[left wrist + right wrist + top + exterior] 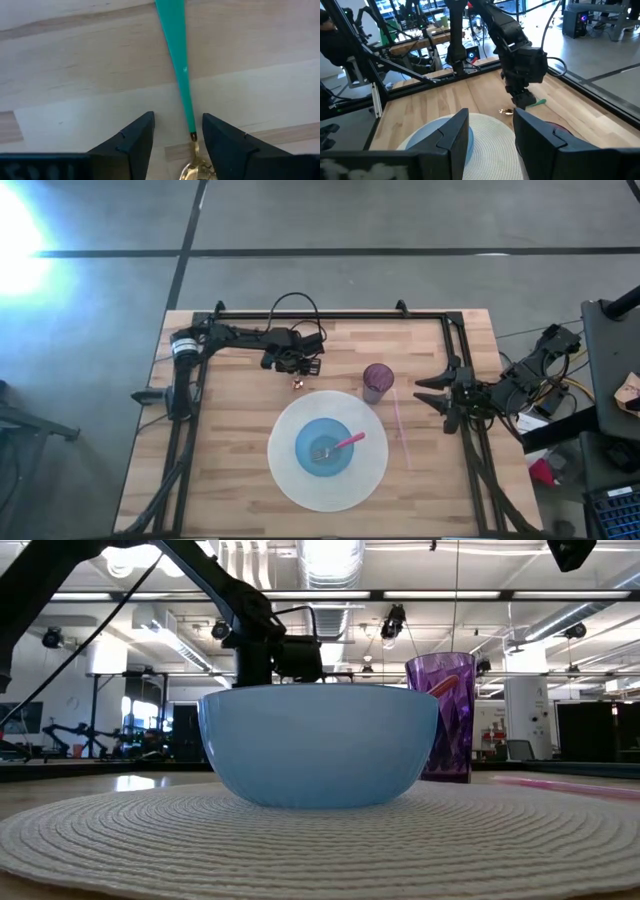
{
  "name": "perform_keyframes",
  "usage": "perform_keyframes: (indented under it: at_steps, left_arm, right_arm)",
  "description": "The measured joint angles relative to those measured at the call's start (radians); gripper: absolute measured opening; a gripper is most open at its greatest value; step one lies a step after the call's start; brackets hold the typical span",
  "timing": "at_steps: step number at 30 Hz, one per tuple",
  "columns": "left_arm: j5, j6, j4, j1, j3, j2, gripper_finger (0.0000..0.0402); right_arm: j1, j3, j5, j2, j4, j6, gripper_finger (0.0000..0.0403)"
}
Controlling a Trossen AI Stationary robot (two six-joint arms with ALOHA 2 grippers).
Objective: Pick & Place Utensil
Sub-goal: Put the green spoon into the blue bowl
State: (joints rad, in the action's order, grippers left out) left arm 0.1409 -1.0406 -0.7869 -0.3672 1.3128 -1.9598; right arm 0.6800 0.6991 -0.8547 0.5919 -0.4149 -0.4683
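The surface is a light wooden table bordered by a black frame, standing on a grey floor crossed by dark lines. Seen from the low view, the room behind is a large hall with ceiling lights, pipes and distant equipment. Near the table's middle a round white woven mat is laid, and on it a blue bowl holding a fork with a pink handle. A purple cup is set just off the mat's edge at about 1 o'clock, and a pink straw lies on the wood at the mat's 3 o'clock side.

The left gripper is lowered over the table at about 11 o'clock from the mat, its fingers apart. A spoon with a green handle lies flat on the wood directly between those fingers; its gold metal neck sits in the gap, and the handle runs away from the gripper. No contact between fingers and spoon can be made out. In the high view only the spoon's gold end shows, just below the gripper.

The right gripper waits at the table's 3 o'clock edge, fingers apart and holding nothing.
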Motion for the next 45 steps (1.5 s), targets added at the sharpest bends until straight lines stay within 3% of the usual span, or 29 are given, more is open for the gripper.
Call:
perform_keyframes:
  at_steps: [19,45]
  left_arm:
    - [0.037,0.255,-0.024,0.000,-0.006,-0.003,0.0009]
    - [0.047,0.359,-0.050,-0.004,-0.016,0.042,0.0000]
  right_arm:
    - [0.000,0.000,0.000,0.000,0.000,-0.003,0.0148]
    - [0.000,0.000,0.000,0.000,0.002,-0.003,0.0148]
